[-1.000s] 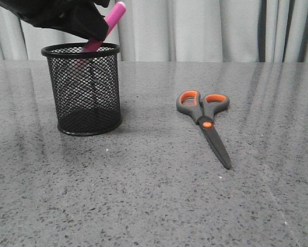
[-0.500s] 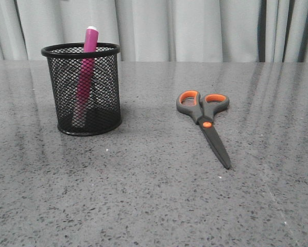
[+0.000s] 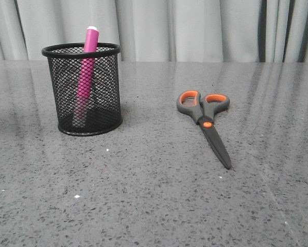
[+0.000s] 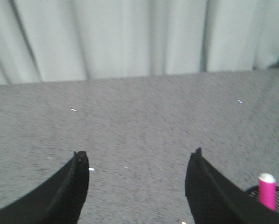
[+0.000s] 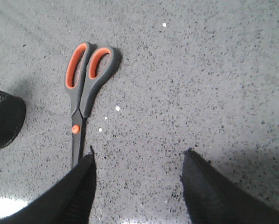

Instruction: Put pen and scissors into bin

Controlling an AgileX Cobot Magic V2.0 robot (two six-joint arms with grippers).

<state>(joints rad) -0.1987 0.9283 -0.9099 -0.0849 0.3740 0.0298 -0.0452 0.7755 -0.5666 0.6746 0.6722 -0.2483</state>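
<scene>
Jaws of the right gripper (image 5: 137, 158) stand spread and empty above the scissors (image 5: 81, 98), which lie flat beside the bin (image 3: 84, 90), blades running toward that gripper's left finger, the nearer arm.

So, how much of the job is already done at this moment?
Half. The pen stands inside the bin. Nothing is in hand: left gripper and right gripper are open and empty. The scissors lie closed on the table, not yet picked up.

You have no readable text, label, brand, number or sign anywhere in these views.
</scene>
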